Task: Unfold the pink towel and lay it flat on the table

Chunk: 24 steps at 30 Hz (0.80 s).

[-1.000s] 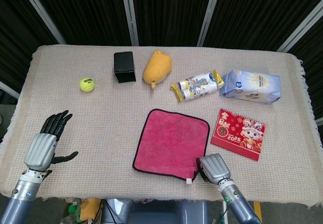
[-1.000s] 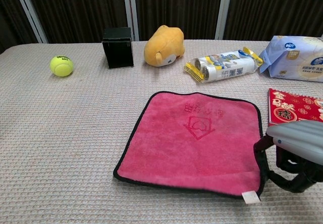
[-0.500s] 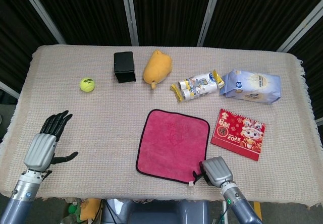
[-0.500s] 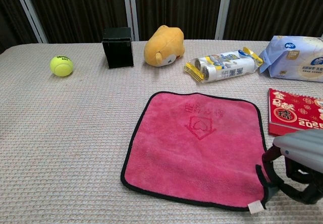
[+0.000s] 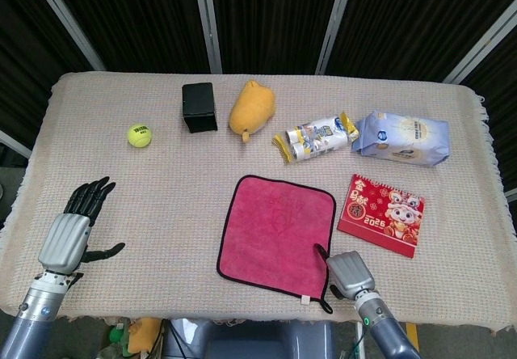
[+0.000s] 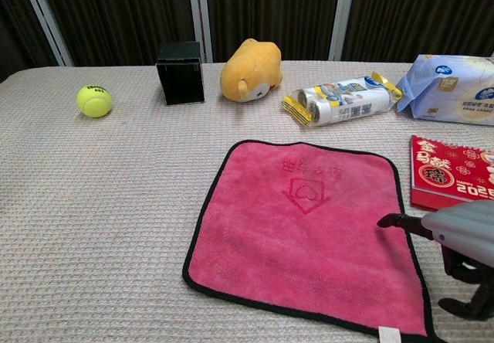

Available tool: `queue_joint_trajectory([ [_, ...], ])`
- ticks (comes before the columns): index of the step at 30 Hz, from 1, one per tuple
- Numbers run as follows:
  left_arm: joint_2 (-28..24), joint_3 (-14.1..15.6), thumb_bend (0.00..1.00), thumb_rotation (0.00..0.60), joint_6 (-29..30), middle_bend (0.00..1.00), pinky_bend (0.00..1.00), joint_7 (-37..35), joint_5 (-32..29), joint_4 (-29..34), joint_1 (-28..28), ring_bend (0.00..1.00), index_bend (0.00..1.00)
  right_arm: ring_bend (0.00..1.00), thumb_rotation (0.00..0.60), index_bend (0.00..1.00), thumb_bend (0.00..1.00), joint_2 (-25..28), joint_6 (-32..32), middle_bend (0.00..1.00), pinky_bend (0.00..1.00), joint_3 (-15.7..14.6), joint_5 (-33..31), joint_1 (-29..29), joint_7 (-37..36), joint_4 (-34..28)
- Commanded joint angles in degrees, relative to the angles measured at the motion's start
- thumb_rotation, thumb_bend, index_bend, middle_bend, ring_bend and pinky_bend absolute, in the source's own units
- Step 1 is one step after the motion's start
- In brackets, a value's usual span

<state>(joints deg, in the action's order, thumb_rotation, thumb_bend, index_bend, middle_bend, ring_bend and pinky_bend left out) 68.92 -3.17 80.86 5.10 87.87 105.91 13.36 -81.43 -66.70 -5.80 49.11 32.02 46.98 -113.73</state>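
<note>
The pink towel [image 5: 276,234] with black trim lies spread in one flat layer on the table, right of centre near the front edge. In the chest view the towel [image 6: 305,235] shows a stamped emblem and a white tag at its near right corner. My right hand [image 5: 349,274] sits just off that corner with its fingers spread; one dark finger [image 6: 395,221] reaches over the towel's right edge. The corner lies flat and nothing is held. My left hand [image 5: 77,228] hovers at the front left, fingers apart and empty, far from the towel.
Along the back stand a tennis ball [image 5: 139,135], a black box [image 5: 199,107], a yellow plush toy [image 5: 251,108], a snack packet [image 5: 317,137] and a blue tissue pack [image 5: 402,137]. A red calendar [image 5: 383,213] lies close to the towel's right side.
My right hand drew the near right corner toward the front edge, then let it go and spread its fingers. The towel now lies flatter. The left hand has not moved.
</note>
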Motion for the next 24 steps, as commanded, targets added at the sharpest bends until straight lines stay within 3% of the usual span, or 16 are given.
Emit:
queue_joint_trajectory([
  [1,0.01,0.00,0.05,0.600,-0.05,0.00,0.00,-0.01,-0.02,-0.04,0.02,0.00,0.00,0.91,0.600,0.00,0.37,-0.04,-1.18,0.93,0.75,0.30,1.58,-0.07,0.13,1.00],
  [7,0.02,0.07,0.05,0.600,-0.42,0.00,0.00,-0.08,-0.15,-0.29,0.13,0.00,0.00,0.79,0.600,0.00,0.37,-0.10,-6.15,0.79,0.67,0.83,10.62,-1.97,-3.06,5.78],
  [11,0.27,0.12,0.05,0.600,-0.58,0.00,0.00,0.23,-0.13,-0.51,0.21,0.00,0.00,0.70,0.600,0.00,0.37,0.34,-9.87,0.70,0.63,1.17,18.23,-4.38,-9.81,10.70],
  [14,0.53,0.21,0.05,0.600,-0.86,0.00,0.00,0.66,-0.22,-0.69,0.31,0.00,0.00,0.61,0.600,0.00,0.37,0.43,-12.41,0.59,0.52,1.38,22.84,-6.03,-14.48,14.95],
  [17,0.76,0.32,0.05,0.600,-1.14,0.00,0.00,1.09,-0.25,-0.95,0.41,0.00,0.00,0.46,0.600,0.00,0.37,0.26,-14.45,0.44,0.39,1.76,25.45,-7.72,-19.41,18.88],
  [21,1.23,0.47,0.05,0.600,-1.57,0.00,0.00,1.52,-0.40,-1.51,0.54,0.00,0.00,0.17,0.600,0.00,0.37,0.29,-15.64,0.20,0.20,1.63,27.23,-10.08,-25.12,23.74],
  [24,1.56,0.59,0.05,0.600,-1.77,0.00,0.00,1.63,-0.32,-2.02,0.64,0.00,0.00,0.01,0.600,0.00,0.37,0.43,-16.63,0.03,0.05,1.32,28.06,-11.70,-26.51,26.24],
])
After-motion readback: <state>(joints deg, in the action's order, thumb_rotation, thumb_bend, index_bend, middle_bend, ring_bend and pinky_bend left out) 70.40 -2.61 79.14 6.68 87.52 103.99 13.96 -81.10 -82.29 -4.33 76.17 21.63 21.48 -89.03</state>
